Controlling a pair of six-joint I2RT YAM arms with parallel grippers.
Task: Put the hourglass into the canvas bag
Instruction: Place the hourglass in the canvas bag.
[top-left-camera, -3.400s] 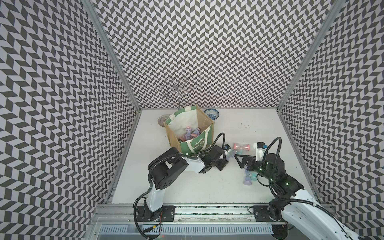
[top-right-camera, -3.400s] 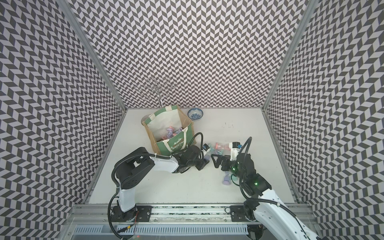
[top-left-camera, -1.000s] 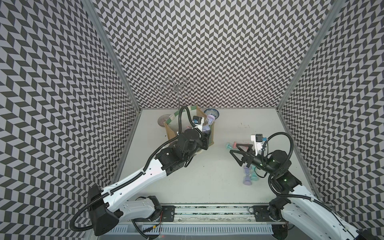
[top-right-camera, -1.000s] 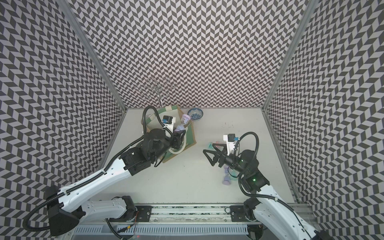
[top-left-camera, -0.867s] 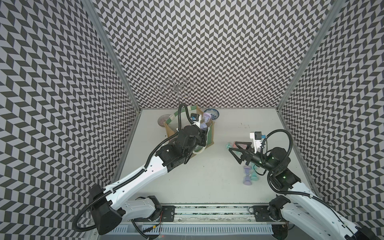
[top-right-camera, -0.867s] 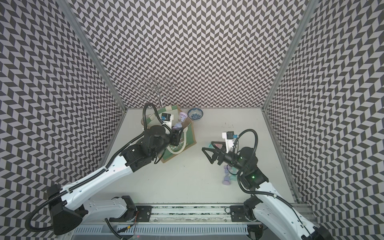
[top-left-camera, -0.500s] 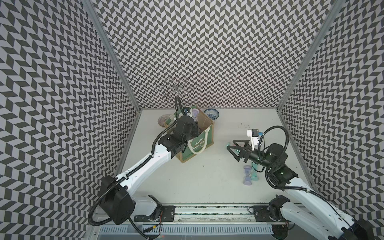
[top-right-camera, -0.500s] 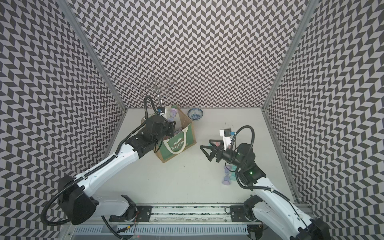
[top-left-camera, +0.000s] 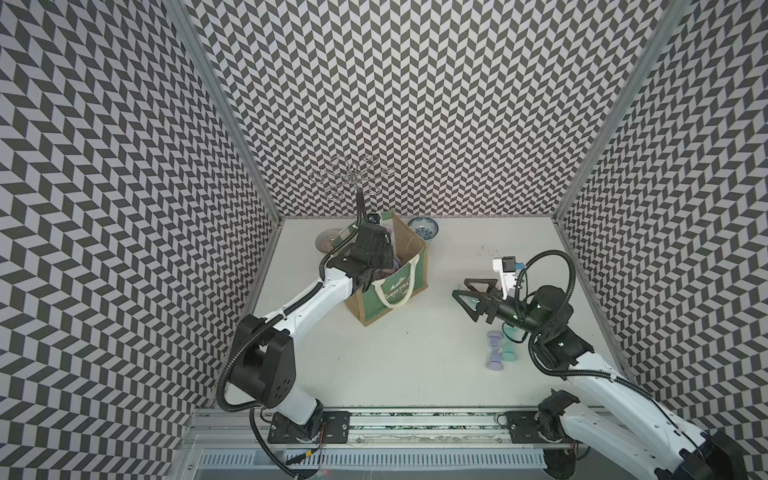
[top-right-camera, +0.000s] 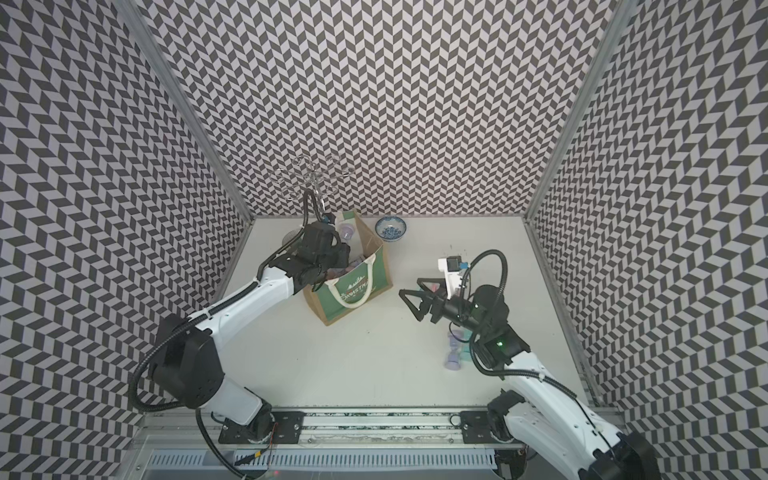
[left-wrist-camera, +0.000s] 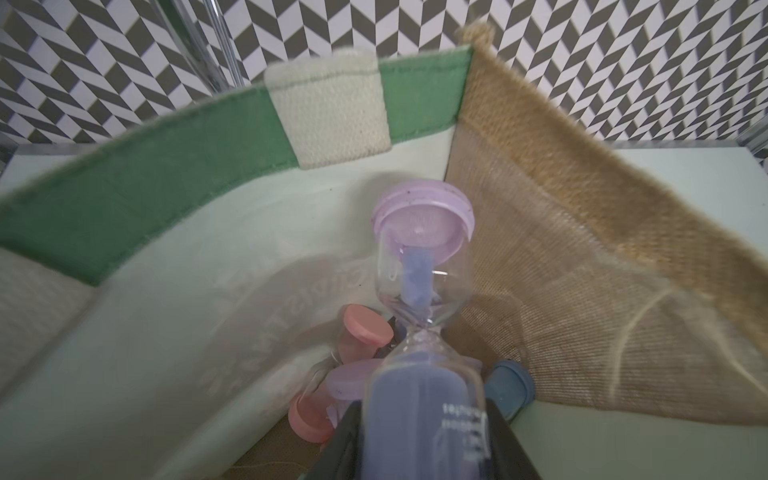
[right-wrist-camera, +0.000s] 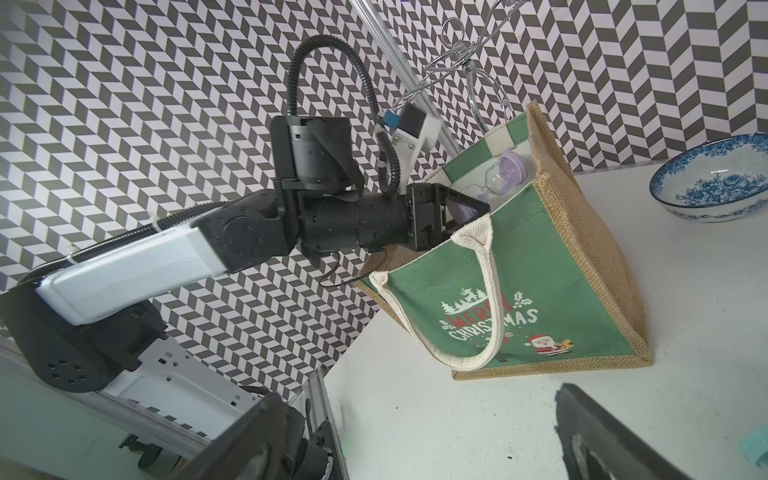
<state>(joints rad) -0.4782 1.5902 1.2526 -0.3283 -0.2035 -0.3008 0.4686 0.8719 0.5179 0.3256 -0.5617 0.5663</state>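
Left hand (left-wrist-camera: 424, 440): closed on the lower glass bulb of a purple hourglass (left-wrist-camera: 422, 270), reaching in over the rim of the canvas bag (top-left-camera: 397, 291).
Hourglass: held in the bag's open mouth, its lilac cap pointing at the corner where the green-and-white striped rim meets the tan burlap side.
Bag: upright on the white table (top-left-camera: 395, 365), left of centre in both top views, green "Merry Christmas" panel and cream rope handle facing the camera.
Inside the bag: pink-capped hourglasses (left-wrist-camera: 365, 332) and a blue-capped one (left-wrist-camera: 509, 386) lie at the bottom, under the held one.
Right hand (top-left-camera: 461, 289): open and holding nothing, right of centre in both top views, pointing toward the bag and well apart from it.
Loose on the table: a purple hourglass (top-left-camera: 494, 351) and a teal hourglass (top-left-camera: 509, 345), side by side beside the right arm, lower right.
Background: a blue-and-white bowl (top-right-camera: 378, 228) just behind the bag; a wire rack (top-left-camera: 353, 178) at the back wall.
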